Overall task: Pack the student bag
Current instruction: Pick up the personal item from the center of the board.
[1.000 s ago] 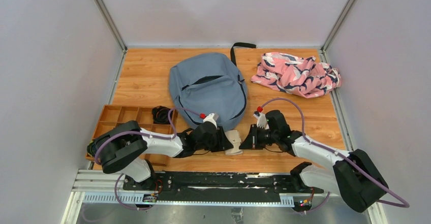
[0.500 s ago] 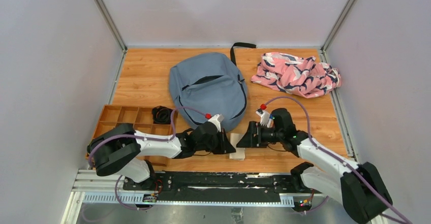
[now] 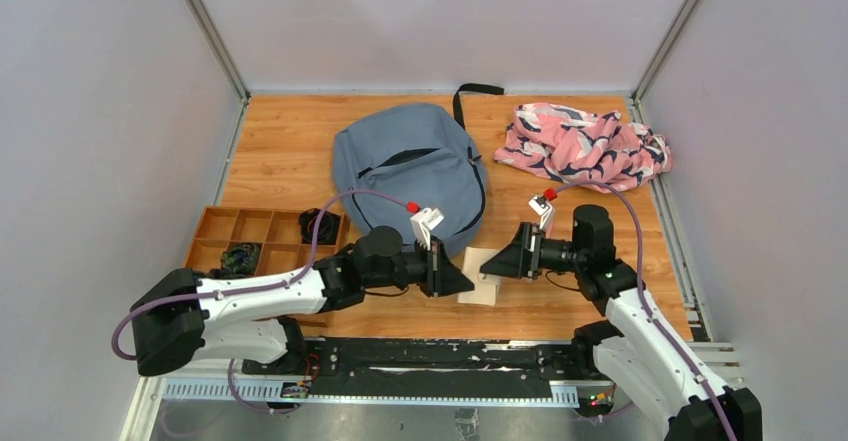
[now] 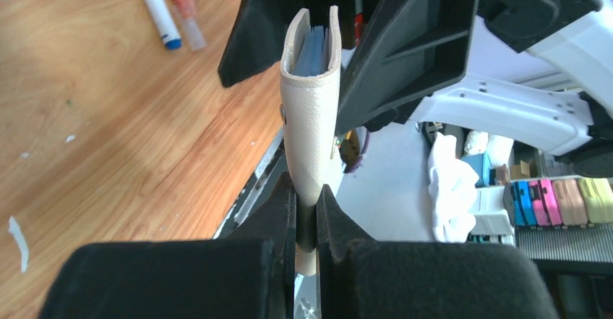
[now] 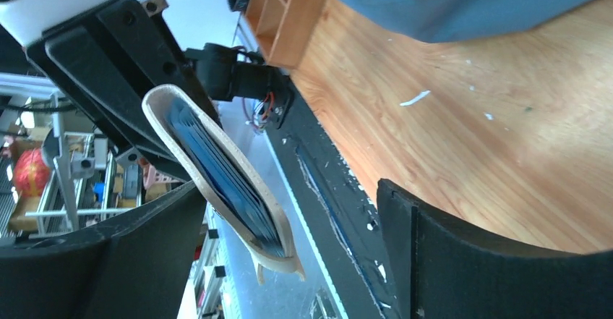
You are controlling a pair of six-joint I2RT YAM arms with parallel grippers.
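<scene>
Handing off: your left gripper (image 3: 462,282) jaws pinch the cream notebook (image 4: 311,116); right gripper (image 3: 498,265) jaws gape around it, seemingly not touching. Close right, then aim for the student bag (image 3: 410,176).

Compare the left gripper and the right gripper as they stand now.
The left gripper is shut, pinching one edge of the cream case. The right gripper is open, its fingers spread wide on either side of that case. The left gripper holds the case up, while the right gripper grips nothing. Both are black and point at each other.
</scene>
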